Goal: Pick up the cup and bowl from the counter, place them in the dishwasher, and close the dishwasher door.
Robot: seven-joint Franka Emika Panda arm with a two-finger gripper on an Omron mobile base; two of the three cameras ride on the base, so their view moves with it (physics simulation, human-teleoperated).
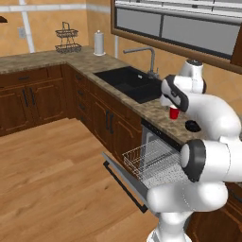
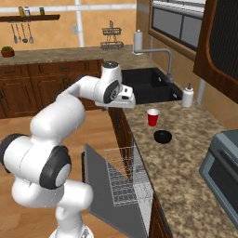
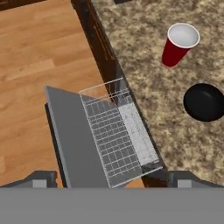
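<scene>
The red cup stands upright on the granite counter, just on the near side of the sink. The black bowl lies a short way beside it, apart from the cup. The dishwasher door hangs open over the floor, and the white wire rack is pulled out above it. My gripper hovers high over the counter's front edge, to the left of the cup. Its fingertips are spread wide and hold nothing.
A black sink with a faucet sits beyond the cup. A white soap bottle stands at the wall. The grey toaster oven occupies the counter's near right. Wooden floor stretches left of the open door.
</scene>
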